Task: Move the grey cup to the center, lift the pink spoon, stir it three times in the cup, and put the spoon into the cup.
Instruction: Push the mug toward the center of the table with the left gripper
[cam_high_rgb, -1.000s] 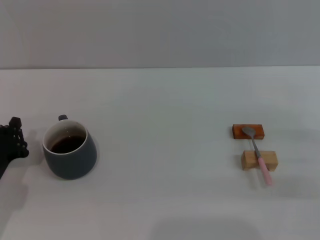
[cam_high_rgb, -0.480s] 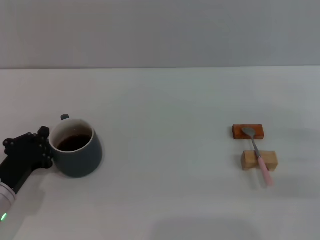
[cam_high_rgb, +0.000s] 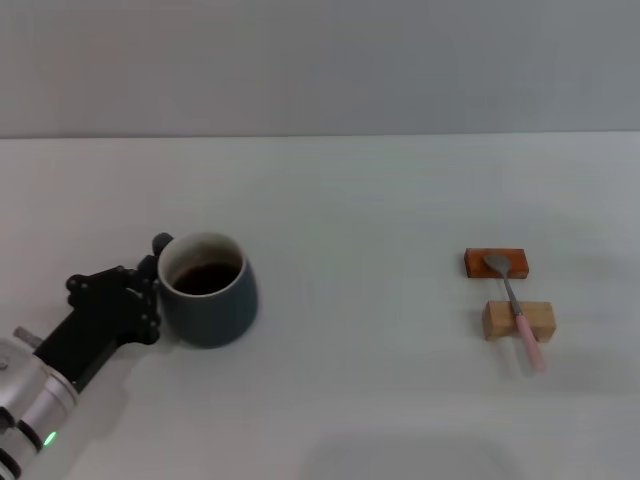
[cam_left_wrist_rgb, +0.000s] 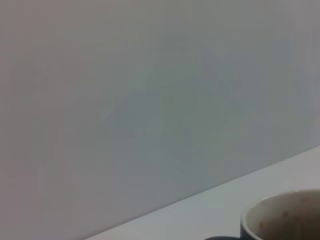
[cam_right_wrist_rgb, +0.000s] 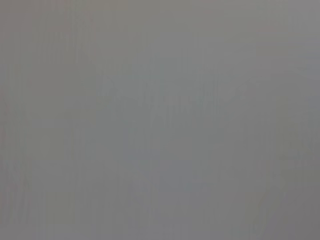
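The grey cup (cam_high_rgb: 212, 305) stands on the white table at the left, holding dark liquid, with its handle (cam_high_rgb: 161, 242) at the far left. Its rim also shows in the left wrist view (cam_left_wrist_rgb: 285, 215). My left gripper (cam_high_rgb: 148, 298) is pressed against the cup's left side, just below the handle. The pink spoon (cam_high_rgb: 515, 308) lies at the right across two small blocks, with its metal bowl on the far one and its pink handle pointing toward me. The right gripper is out of view, and the right wrist view shows only plain grey.
A red-brown block (cam_high_rgb: 472, 263) and a light wooden block (cam_high_rgb: 541, 320) sit under the spoon at the right. The white table (cam_high_rgb: 360, 300) stretches between the cup and the spoon, and a grey wall stands behind.
My left gripper came in from the left edge, met the cup, and moved right with it. The cup has shifted right toward the table's middle. The spoon and blocks have not moved.
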